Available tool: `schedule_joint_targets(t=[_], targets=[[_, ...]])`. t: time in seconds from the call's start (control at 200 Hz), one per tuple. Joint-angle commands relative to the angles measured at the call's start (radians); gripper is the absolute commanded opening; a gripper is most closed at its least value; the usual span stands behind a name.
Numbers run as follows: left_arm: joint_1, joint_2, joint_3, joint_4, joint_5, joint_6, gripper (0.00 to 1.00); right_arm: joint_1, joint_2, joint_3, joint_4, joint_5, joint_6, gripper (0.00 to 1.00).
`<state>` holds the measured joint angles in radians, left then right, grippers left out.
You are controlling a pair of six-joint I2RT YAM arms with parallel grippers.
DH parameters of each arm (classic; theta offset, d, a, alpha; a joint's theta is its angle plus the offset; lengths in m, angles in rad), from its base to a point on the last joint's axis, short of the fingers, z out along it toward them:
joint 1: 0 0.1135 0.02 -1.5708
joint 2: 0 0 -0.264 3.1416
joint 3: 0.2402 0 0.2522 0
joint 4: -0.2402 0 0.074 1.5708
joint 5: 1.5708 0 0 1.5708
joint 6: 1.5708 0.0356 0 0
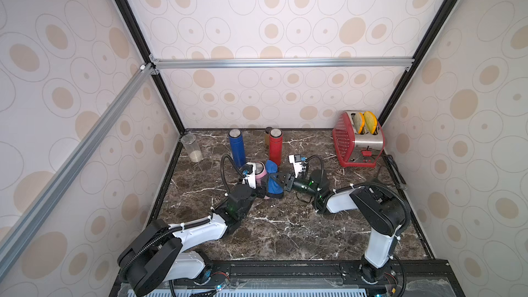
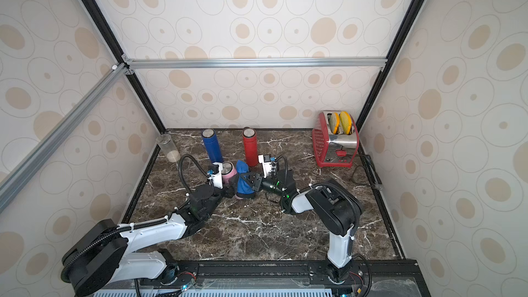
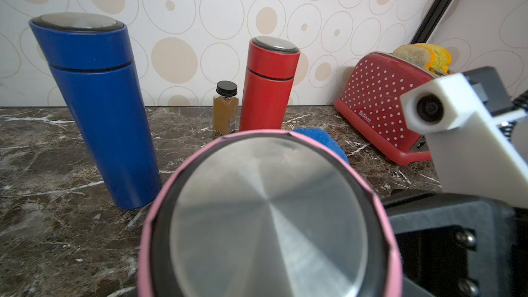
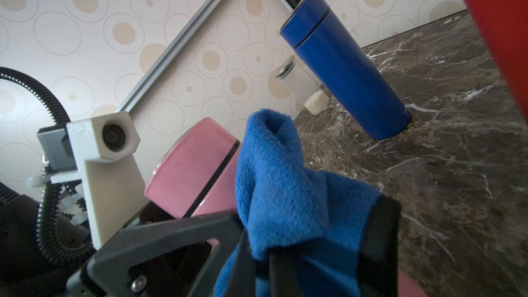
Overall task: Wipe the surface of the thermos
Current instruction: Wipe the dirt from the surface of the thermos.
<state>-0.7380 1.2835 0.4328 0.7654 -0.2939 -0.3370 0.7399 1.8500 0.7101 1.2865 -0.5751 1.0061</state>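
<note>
– Pink thermos (image 1: 260, 175): where is it?
– Just in front of the blue thermos (image 1: 237, 148), on the robot's side of it. It is tilted, with its steel cap facing the left wrist camera. The left tool (image 1: 262, 192) is clamped on its lower body.
– And the right tool (image 1: 278, 180)?
– Pressed together on a blue cloth (image 1: 271, 167), which lies against the pink body on the side away from the blue thermos.
– What else is on the counter (image 1: 285, 230)?
– 1 red thermos (image 1: 275, 150) stands upright near the blue thermos, with a black-lidded spice jar (image 3: 225, 107) just beside the red one. A clear jar (image 1: 193, 147) stands on the blue thermos's other side. A red dotted toaster (image 1: 358, 141) holding 2 bread slices sits well apart from the blue thermos.
</note>
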Motion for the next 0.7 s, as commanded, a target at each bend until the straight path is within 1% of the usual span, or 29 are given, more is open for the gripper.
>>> schedule_joint_targets(t=[0.0, 0.135, 0.235, 0.376, 0.521, 0.696], targets=[[-0.026, 0.011, 0.068, 0.02, 0.058, -0.017, 0.0, 0.015, 0.017, -0.007, 0.04, -0.024, -0.008, 0.0], [-0.027, 0.014, 0.081, 0.017, 0.058, -0.017, 0.0, 0.016, 0.132, -0.046, 0.119, 0.005, 0.03, 0.0], [-0.026, 0.016, 0.089, 0.017, 0.055, -0.016, 0.0, 0.016, 0.201, -0.06, 0.119, 0.019, 0.048, 0.0], [-0.027, 0.013, 0.099, 0.014, 0.051, -0.011, 0.0, 0.013, 0.251, -0.069, 0.119, 0.031, 0.07, 0.0], [-0.026, 0.013, 0.114, -0.001, 0.053, -0.01, 0.0, 0.006, 0.241, -0.072, 0.119, 0.026, 0.08, 0.0], [-0.026, 0.013, 0.108, -0.01, 0.053, -0.01, 0.0, 0.007, 0.124, -0.073, 0.118, -0.004, 0.074, 0.0]])
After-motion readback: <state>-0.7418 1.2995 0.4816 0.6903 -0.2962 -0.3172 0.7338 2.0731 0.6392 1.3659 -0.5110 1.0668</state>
